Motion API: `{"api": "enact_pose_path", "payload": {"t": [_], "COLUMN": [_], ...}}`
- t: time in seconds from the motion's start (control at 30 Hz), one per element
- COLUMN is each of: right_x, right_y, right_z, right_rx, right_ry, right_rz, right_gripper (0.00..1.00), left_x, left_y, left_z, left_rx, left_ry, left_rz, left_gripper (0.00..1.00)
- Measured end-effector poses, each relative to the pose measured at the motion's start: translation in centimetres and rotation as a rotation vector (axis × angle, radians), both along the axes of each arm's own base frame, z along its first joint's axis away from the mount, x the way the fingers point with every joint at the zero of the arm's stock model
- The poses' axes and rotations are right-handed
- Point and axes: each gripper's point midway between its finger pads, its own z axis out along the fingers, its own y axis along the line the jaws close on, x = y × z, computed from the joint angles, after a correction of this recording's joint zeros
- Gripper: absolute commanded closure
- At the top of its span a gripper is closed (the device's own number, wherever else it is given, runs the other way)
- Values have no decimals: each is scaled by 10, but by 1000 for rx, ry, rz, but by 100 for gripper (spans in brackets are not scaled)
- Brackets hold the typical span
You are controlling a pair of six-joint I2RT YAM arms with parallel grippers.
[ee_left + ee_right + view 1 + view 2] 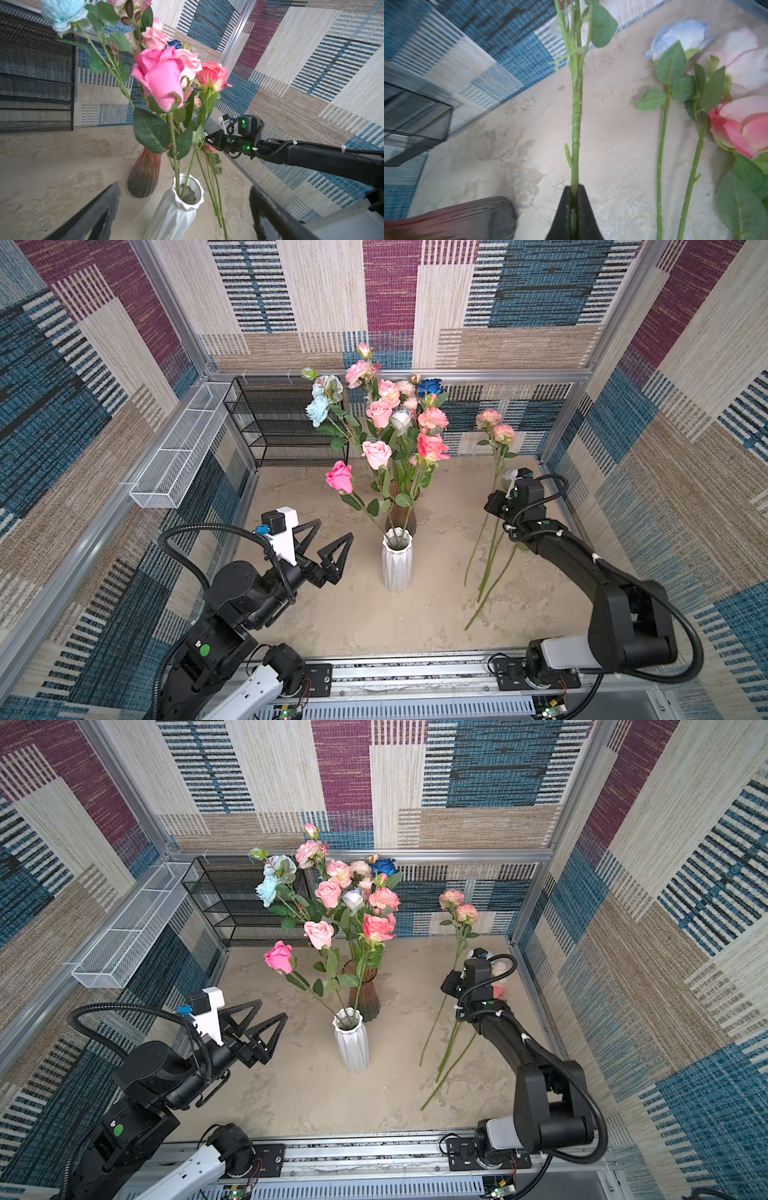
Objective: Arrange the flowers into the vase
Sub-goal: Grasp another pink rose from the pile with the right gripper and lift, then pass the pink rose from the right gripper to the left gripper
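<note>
Light, bendy flower stem [576, 124] is clenched mid-length in right pincer [574, 187], blooms above it, bare stem judged the safest hold; left pincer [336, 529] is seen released beside white vase [397, 564].

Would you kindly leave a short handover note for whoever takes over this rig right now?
Left claw: open, empty, beside the white vase.
Right claw: shut on a green stem with two pink blooms, held above the table.
Done: two roses stand in the white vase; the bouquet fills the brown vase.
Left: place the held stem, then the loose flowers lying on the table's right side.
</note>
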Motion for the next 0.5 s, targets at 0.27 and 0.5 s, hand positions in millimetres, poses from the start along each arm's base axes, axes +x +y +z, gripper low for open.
{"api": "enact_pose_path", "payload": {"t": [0.27, 0.5], "right_x": [-75, -142], "right_y": [22, 55], "right_z": [121, 202], "right_rx": [103, 172], "right_ry": [-426, -739], "right_rz": [146, 397], "right_gripper": [100, 100], "left_x": [2, 5], "left_y": [-35, -70], "left_z": [32, 59], "left_rx": [20, 18], "left_ry": [-5, -12], "left_rz": [-154, -311], "left_gripper": [2, 8]}}
